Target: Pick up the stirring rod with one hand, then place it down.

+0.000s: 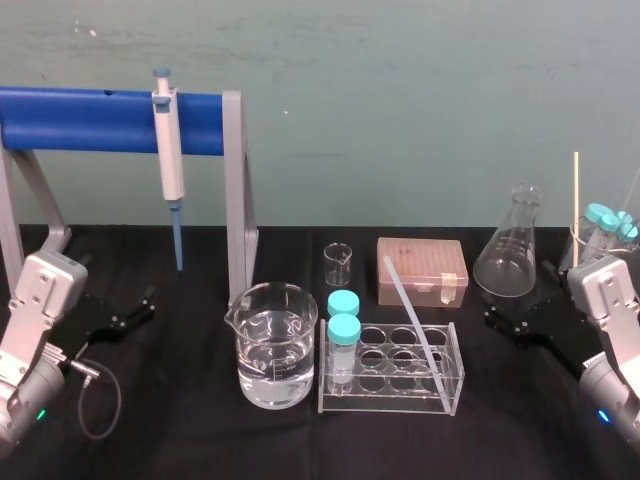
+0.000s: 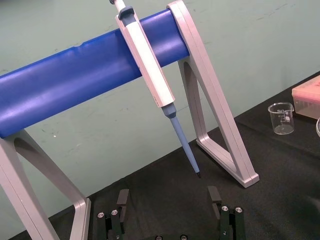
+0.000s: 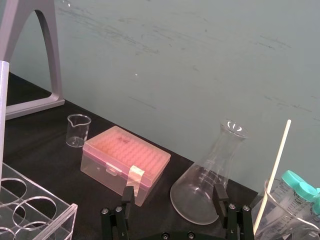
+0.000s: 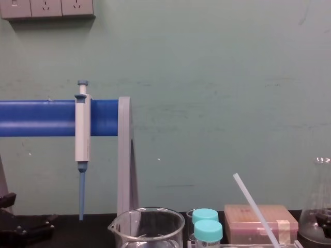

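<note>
Over black cloth (image 1: 200, 440), left gripper (image 2: 168, 199) and right gripper (image 3: 174, 196) are held wide open, empty; the stirring rod (image 1: 415, 325) is propped in the tube rack.

Pipette (image 1: 171, 150) hung on blue-barred stand (image 1: 80, 120); water-filled beaker (image 1: 276, 350) set beside tube rack (image 1: 390, 405); pink tip box (image 1: 422, 270) behind.

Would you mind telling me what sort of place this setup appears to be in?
Probably a laboratory bench: a pipette hangs on a blue-barred stand, a beaker of clear liquid and a conical flask stand on the black table, and capped tubes sit in a clear rack.
</note>
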Controlling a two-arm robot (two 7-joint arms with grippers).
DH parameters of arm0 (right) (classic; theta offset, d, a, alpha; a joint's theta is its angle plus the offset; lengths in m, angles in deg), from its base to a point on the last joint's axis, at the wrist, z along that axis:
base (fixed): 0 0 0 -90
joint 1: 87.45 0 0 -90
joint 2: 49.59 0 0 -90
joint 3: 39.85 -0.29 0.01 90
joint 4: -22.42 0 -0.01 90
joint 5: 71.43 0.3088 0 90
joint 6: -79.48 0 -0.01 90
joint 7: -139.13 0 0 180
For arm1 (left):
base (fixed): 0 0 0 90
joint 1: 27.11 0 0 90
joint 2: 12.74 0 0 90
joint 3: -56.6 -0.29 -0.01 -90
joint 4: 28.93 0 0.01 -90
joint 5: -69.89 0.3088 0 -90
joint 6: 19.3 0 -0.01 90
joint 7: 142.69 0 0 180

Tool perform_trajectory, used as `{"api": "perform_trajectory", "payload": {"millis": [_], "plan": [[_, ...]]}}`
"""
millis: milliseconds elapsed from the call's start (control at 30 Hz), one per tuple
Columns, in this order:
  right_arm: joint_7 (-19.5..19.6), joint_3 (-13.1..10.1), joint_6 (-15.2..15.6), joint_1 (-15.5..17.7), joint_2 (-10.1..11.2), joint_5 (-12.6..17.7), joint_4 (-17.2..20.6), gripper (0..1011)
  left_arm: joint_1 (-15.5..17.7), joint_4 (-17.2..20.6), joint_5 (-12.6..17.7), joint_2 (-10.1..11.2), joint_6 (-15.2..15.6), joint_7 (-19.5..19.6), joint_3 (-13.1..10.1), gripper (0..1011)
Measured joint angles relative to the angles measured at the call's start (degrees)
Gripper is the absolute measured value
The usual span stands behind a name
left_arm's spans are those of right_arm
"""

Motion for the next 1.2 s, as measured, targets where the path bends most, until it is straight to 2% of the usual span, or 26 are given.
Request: {"api": "perform_trajectory", "payload": {"millis": [1200], "plan": [[0.0,0.0,0.0,0.0,0.0,0.0,0.0,1000,0.0,0.0,0.0,0.0,0.0,0.0,0.0,1000]]}}
